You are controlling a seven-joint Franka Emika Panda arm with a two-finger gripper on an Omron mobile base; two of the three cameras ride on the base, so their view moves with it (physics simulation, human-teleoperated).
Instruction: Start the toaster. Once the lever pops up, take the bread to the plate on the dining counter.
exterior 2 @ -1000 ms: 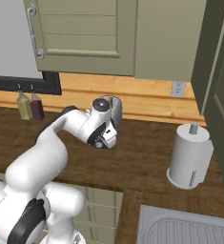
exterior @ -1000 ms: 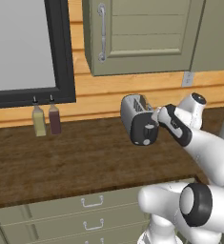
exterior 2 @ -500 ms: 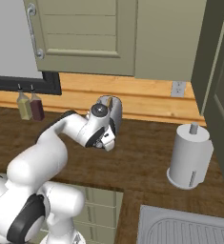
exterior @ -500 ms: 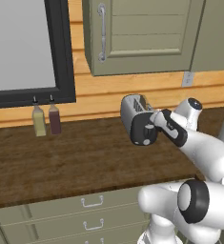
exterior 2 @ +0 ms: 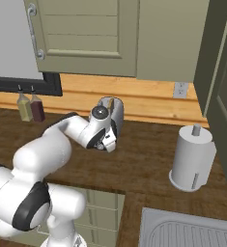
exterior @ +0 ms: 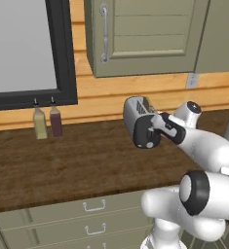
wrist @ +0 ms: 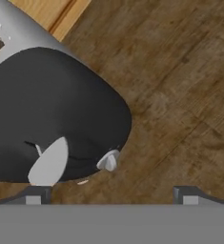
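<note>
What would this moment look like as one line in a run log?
stage: reaching toaster | hand: open, at its black end panel | bread: in the toaster | lever: not yet pressed

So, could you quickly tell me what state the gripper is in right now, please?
Gripper: open, holding nothing, its fingertips spread wide just in front of the black end panel of the small silver-grey toaster.

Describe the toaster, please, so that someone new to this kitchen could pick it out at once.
Find the wooden counter under the green wall cabinet. Against the back wall stands the toaster, just ahead of the open gripper. It is a small silver-grey box with a black end panel, unlike the two bottles further left.
</note>
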